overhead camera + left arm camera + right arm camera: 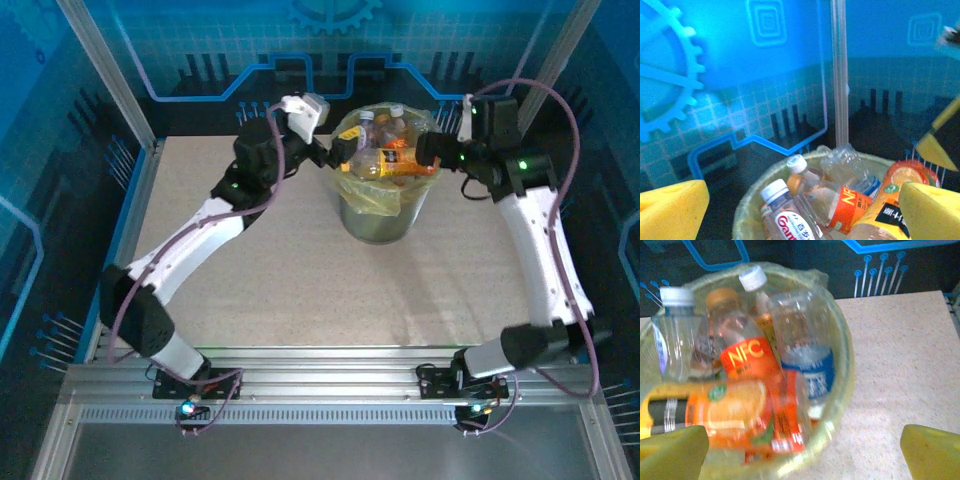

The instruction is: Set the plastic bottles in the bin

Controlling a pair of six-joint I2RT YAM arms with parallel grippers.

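— Left gripper [802, 205] is being held wide open at the left side of the bin's rim, with nothing being gripped between its yellow pads [670, 210]. Is the right gripper [802, 452] being held likewise?

— Likewise. Its pads are being spread wide at the right side of the rim, and nothing is being clamped.

— And where are the plastic bottles [747, 360] being found?

— Inside the bin [385, 215], which is standing toward the far edge of the table [300, 290], somewhat right of midway between its left and right edges. They are being heaped up to the rim of the yellow-green bag [842, 370]: clear ones with white caps, one with a blue label, orange ones on top.

— How far along is the task being judged?

— Finished, or very nearly. Every bottle being seen is lying within the bag, and none is being carried. One orange bottle [735, 412] is lying high across the pile near the rim, so a roll-out is being reckoned possible. Only the drawing back of both arms is being judged as left.
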